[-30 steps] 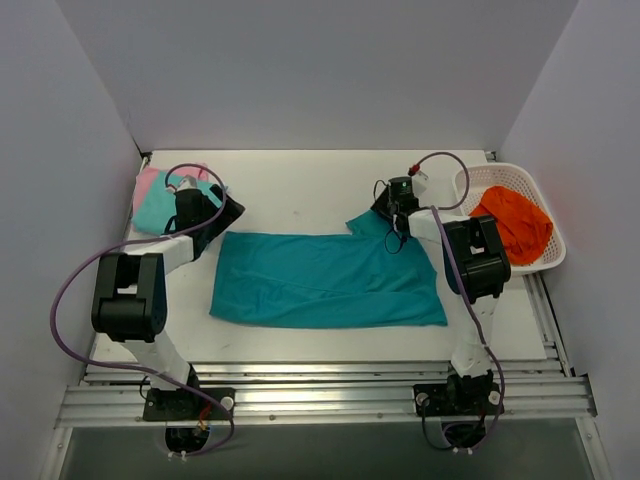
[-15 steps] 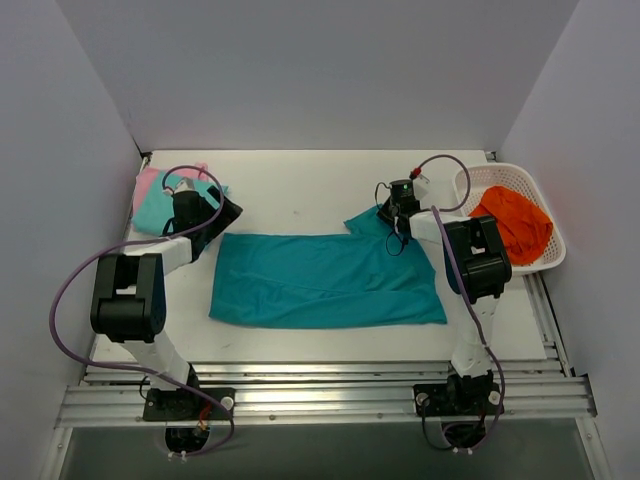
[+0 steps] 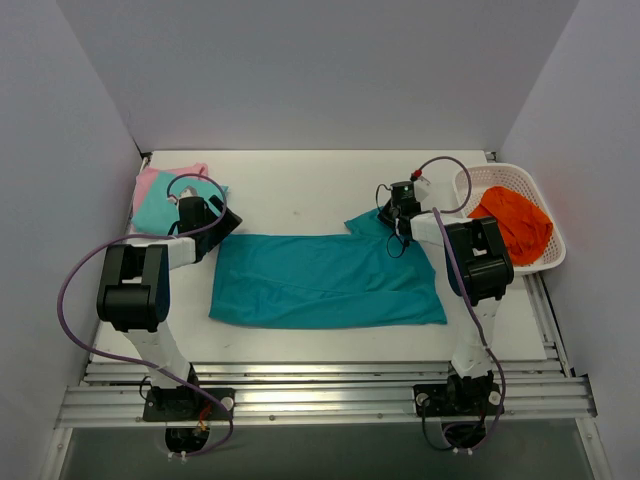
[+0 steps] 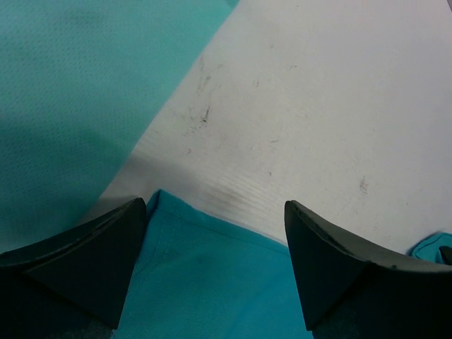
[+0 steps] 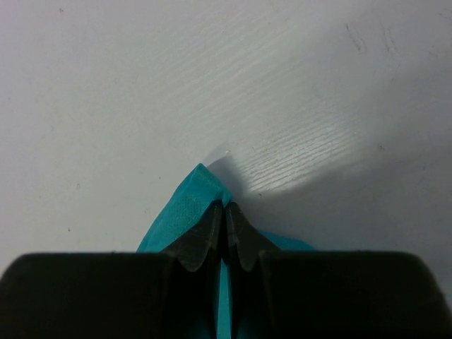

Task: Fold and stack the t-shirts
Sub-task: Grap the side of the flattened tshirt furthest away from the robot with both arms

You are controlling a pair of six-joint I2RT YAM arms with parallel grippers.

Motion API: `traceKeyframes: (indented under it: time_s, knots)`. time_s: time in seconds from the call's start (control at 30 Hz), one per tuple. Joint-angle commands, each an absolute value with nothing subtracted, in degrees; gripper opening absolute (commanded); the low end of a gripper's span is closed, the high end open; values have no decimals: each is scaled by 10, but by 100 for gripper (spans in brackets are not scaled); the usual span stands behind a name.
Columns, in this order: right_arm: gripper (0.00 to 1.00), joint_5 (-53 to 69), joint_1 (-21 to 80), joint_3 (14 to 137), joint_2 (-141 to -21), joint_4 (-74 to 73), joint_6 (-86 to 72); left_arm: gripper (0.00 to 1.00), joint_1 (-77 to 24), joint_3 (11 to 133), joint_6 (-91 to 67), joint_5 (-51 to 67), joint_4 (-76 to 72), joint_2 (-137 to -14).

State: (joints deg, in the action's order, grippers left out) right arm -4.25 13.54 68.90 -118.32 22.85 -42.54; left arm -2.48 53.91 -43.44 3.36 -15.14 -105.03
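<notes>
The teal t-shirt point(image 3: 325, 280) lies spread flat mid-worktop point(image 3: 300, 185). The right hand point(image 5: 226, 224) is clamped on its far right corner and the left hand point(image 4: 214, 212) gapes astride the far left corner, presumably for a paired fold. The aqua-mint t-shirt point(image 3: 152, 212) lies over the pink t-shirt point(image 3: 148, 180) far left, partly masked by the left arm point(image 3: 130, 290).

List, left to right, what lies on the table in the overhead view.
aqua-mint t-shirt → deep teal t-shirt → white basket, holding an orange cloth. The pink t-shirt lies under the aqua-mint one and overlaps it, so it is left out of the order.
</notes>
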Motion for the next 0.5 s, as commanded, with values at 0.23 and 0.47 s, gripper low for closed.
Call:
traceKeyframes:
  time_s: [0.23, 0.47]
  knots:
    - [0, -47, 129, 655, -1148, 165, -421, 83, -35, 526, -448, -37, -128, -1016]
    - [0, -43, 129, 660, -1157, 168, -423, 76, -40, 557, -450, 0, -135, -1074]
